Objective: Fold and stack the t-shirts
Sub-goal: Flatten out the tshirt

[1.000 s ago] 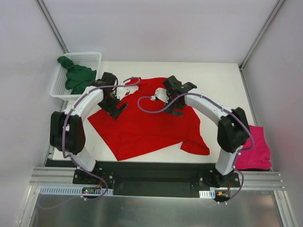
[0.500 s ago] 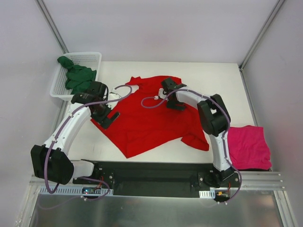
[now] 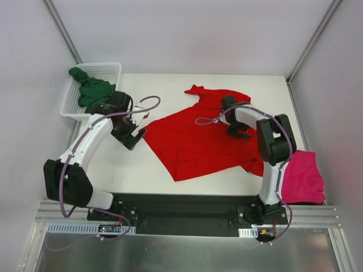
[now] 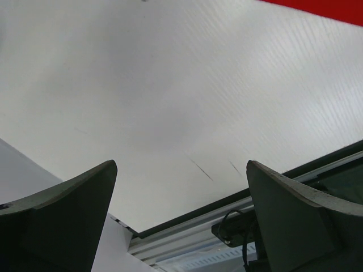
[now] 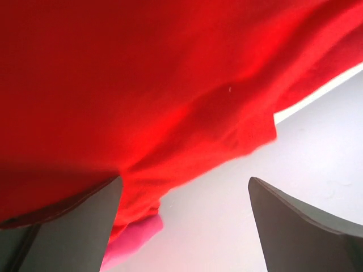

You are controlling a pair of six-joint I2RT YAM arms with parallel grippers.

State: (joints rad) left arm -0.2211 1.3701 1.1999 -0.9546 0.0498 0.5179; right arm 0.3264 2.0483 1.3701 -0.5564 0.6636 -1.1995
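The bright red t-shirt lies spread and rumpled on the white table, centre to right. My left gripper hangs open over bare table just left of the shirt; in the left wrist view only a red edge shows at the top right. My right gripper is open, low over the shirt's right side, with red cloth filling its view and nothing between the fingers. The magenta-pink t-shirt lies at the table's right edge, near the right arm's base. The dark green t-shirt sits in the basket.
A white mesh basket stands at the back left corner, holding the green tee. Grey walls close in the table on the left, back and right. The black rail with both arm bases runs along the near edge.
The red t-shirt has slid to the right and back. My right gripper moved right with it. My left gripper has come off the cloth and is now over bare table.
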